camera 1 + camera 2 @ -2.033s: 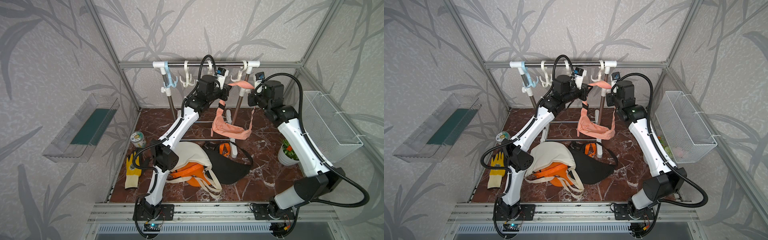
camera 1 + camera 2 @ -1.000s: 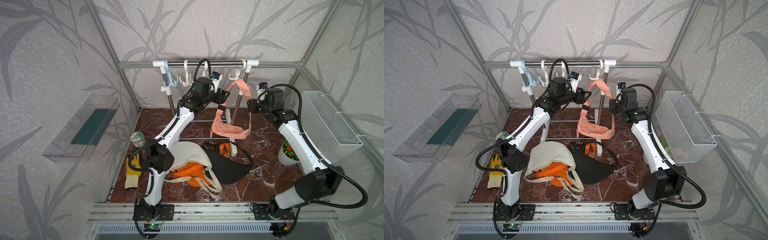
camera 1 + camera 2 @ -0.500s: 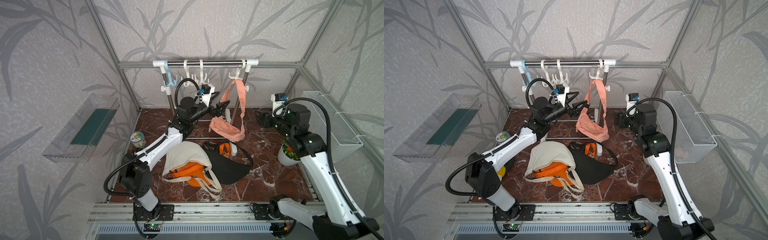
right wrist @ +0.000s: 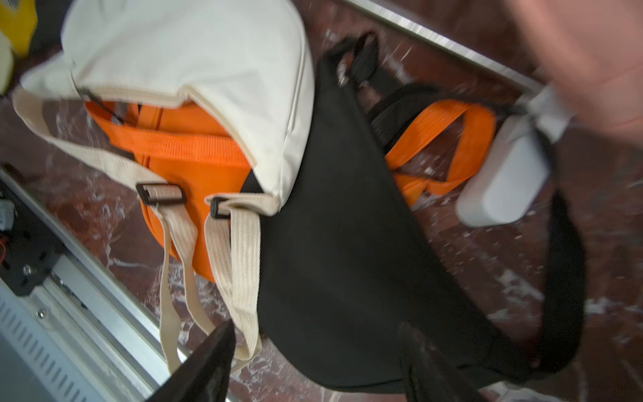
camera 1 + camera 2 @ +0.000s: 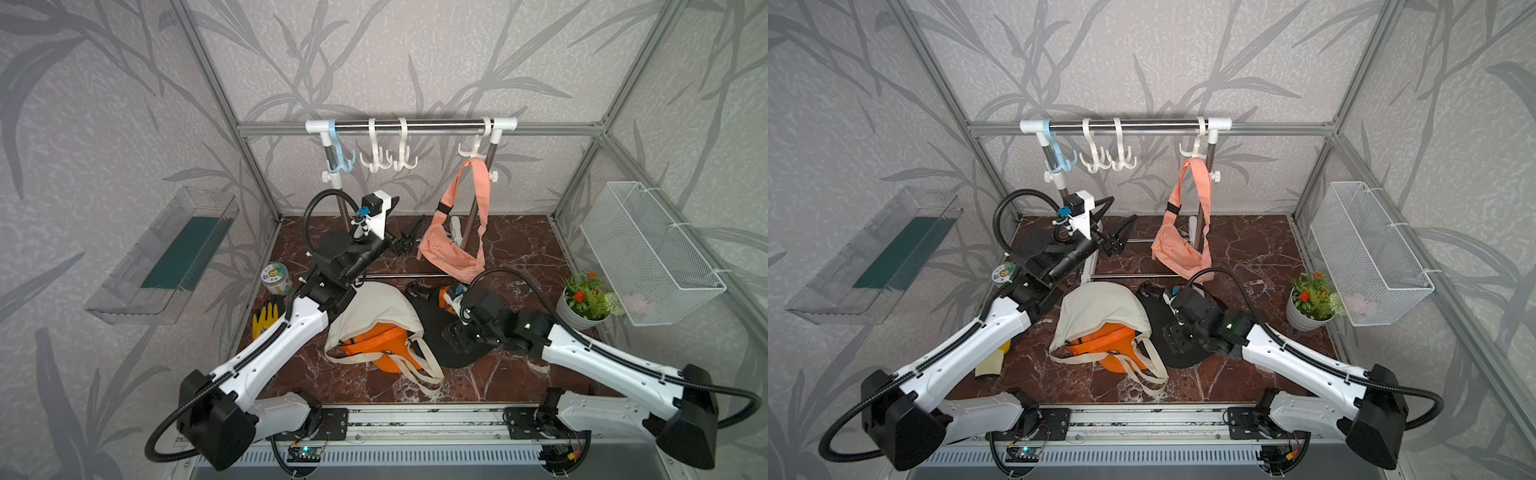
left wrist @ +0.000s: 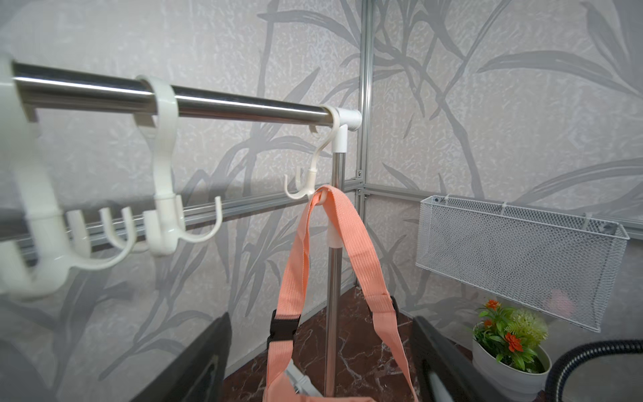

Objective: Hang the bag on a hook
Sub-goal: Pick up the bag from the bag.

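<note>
Nearest, the right gripper [image 4: 313,362] hangs low over the black bag [image 5: 432,324] on the floor, its jaws apart and holding nothing; the cream bag [image 5: 370,311] and orange bag [image 5: 386,345] lie there too, unhung. Farther back, the left gripper [image 5: 409,239] stands just left of the pink bag [image 5: 446,253], jaws spread and empty. That bag's strap [image 6: 348,236] loops over the rightmost white hook [image 6: 306,184] on the far rail [image 5: 436,123], bearing its own weight, so this hanging looks done.

My left gripper [image 5: 409,239] is raised with jaws spread; my right gripper [image 4: 313,362] points floorward, jaws parted and empty.
</note>
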`<control>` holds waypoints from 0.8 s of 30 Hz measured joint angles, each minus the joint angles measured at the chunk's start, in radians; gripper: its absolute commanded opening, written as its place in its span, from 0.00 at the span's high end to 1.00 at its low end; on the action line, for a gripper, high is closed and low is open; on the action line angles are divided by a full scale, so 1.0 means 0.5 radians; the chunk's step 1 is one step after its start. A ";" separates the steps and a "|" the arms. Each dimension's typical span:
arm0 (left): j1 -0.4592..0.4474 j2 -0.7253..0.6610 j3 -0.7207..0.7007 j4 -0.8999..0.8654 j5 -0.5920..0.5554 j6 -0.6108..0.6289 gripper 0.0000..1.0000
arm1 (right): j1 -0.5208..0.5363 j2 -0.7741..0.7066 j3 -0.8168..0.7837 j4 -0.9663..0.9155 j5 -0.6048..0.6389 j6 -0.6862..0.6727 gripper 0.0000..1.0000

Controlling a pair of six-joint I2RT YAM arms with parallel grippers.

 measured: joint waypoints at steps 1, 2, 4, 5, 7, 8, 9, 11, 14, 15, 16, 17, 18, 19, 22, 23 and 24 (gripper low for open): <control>0.005 -0.045 -0.043 -0.021 -0.040 0.007 0.17 | 0.027 0.050 -0.030 0.018 -0.029 0.050 0.27; 0.011 -0.099 -0.092 -0.055 -0.091 0.011 0.17 | 0.040 0.101 -0.049 0.046 -0.055 0.082 0.27; 0.033 -0.191 -0.190 -0.113 -0.179 0.011 0.17 | 0.069 0.218 -0.056 0.113 -0.095 0.147 0.27; 0.050 -0.237 -0.243 -0.152 -0.222 0.008 0.17 | 0.077 0.286 -0.052 0.157 -0.126 0.163 0.28; 0.084 -0.314 -0.328 -0.216 -0.286 0.000 0.17 | 0.095 0.426 -0.024 0.223 -0.175 0.185 0.32; 0.101 -0.355 -0.370 -0.257 -0.314 -0.006 0.17 | 0.107 0.503 -0.004 0.259 -0.198 0.197 0.39; 0.117 -0.394 -0.407 -0.301 -0.338 -0.011 0.17 | 0.116 0.573 0.016 0.292 -0.229 0.202 0.47; 0.143 -0.470 -0.475 -0.374 -0.376 -0.014 0.17 | 0.124 0.691 0.048 0.356 -0.263 0.220 0.66; 0.170 -0.584 -0.563 -0.485 -0.402 -0.034 0.17 | 0.127 0.828 0.110 0.401 -0.314 0.222 0.95; 0.176 -0.624 -0.594 -0.522 -0.404 -0.044 0.16 | 0.127 0.856 0.143 0.403 -0.330 0.217 1.00; 0.180 -0.661 -0.621 -0.556 -0.404 -0.053 0.16 | 0.126 0.871 0.177 0.401 -0.339 0.216 1.00; 0.186 -0.697 -0.649 -0.588 -0.398 -0.056 0.16 | 0.120 0.875 0.216 0.399 -0.352 0.205 1.00; 0.187 -0.729 -0.672 -0.616 -0.376 -0.060 0.16 | 0.111 0.874 0.266 0.393 -0.363 0.196 1.00; 0.187 -0.754 -0.690 -0.645 -0.355 -0.060 0.16 | 0.105 0.870 0.314 0.388 -0.369 0.192 1.00; 0.188 -0.803 -0.741 -0.733 -0.209 -0.049 0.18 | 0.077 0.817 0.504 0.358 -0.365 0.153 1.00; 0.188 -0.809 -0.758 -0.768 -0.137 -0.044 0.18 | 0.061 0.782 0.570 0.354 -0.364 0.140 1.00; 0.188 -0.813 -0.777 -0.793 -0.064 -0.038 0.18 | 0.040 0.741 0.627 0.360 -0.359 0.130 1.00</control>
